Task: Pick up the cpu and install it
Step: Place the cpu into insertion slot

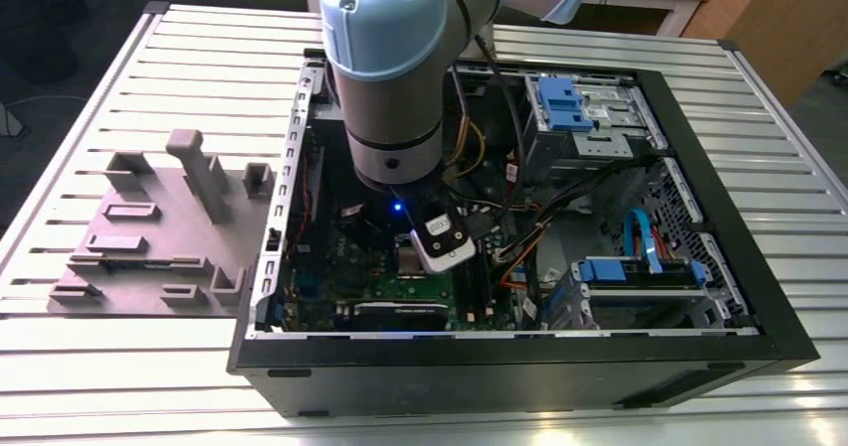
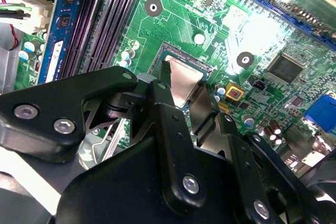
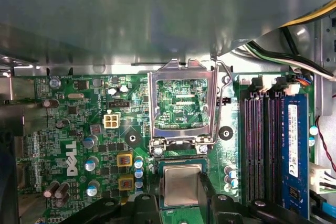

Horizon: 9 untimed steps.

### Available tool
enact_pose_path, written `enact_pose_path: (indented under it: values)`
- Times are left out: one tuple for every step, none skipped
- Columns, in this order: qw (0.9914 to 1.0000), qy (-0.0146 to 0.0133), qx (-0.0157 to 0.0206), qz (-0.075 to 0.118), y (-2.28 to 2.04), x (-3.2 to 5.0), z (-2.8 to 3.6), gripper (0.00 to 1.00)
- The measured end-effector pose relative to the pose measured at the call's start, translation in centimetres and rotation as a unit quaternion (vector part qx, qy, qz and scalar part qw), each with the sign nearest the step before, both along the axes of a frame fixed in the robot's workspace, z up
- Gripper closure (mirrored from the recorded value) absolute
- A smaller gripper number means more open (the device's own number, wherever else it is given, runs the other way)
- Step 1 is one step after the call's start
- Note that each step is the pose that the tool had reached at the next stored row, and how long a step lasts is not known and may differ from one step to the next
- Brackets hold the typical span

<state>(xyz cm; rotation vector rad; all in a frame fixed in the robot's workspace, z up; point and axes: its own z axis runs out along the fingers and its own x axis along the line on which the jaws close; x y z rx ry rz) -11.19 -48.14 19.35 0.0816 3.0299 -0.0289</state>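
Working inside the open black computer case (image 1: pixel 530 367).
My black jaws grip the small flat square silvery cpu (image 3: pixel 182 184) by two edges at the dark square socket (image 2: pixel 179 55) on the green motherboard (image 3: pixel 79 129), just beside the raised metal frame (image 3: pixel 181 106).

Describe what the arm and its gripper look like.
The arm is a thick silver-grey cylinder with a pale blue cap and a black ring at its lower end, beside a small blue light. A white and black module sits at the wrist. The gripper is black, built of flat angular links joined by silver bolts.
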Motion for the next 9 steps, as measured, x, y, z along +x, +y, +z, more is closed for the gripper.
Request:
enact_pose_path:
  values:
    - [1.0,0.0,-0.0004,0.0,0.0,0.0,-0.01,0.61]
    - [1.0,-0.0001,-0.0014,0.0,0.01,0.0,-0.02,0.61]
    - [1.0,0.0,-0.0029,0.0,0.0,0.0,-0.02,0.61]
    - [0.99999,-0.0001,-0.0047,0.0,0.0,-0.01,-0.05,0.61]
    - [0.99998,-0.0001,-0.0063,0.0,0.0,-0.01,-0.1,0.61]
    - [0.99997,-0.0001,-0.0073,0.0,0.0,-0.01,-0.15,0.61]
    - [0.99997,-0.0001,-0.0075,0.0,0.0,-0.01,-0.19,0.61]
    - [0.99997,-0.0001,-0.0076,0.0,-0.01,-0.02,-0.22,0.61]
    - [0.99997,-0.0001,-0.0076,0.0,-0.01,-0.02,-0.24,0.61]
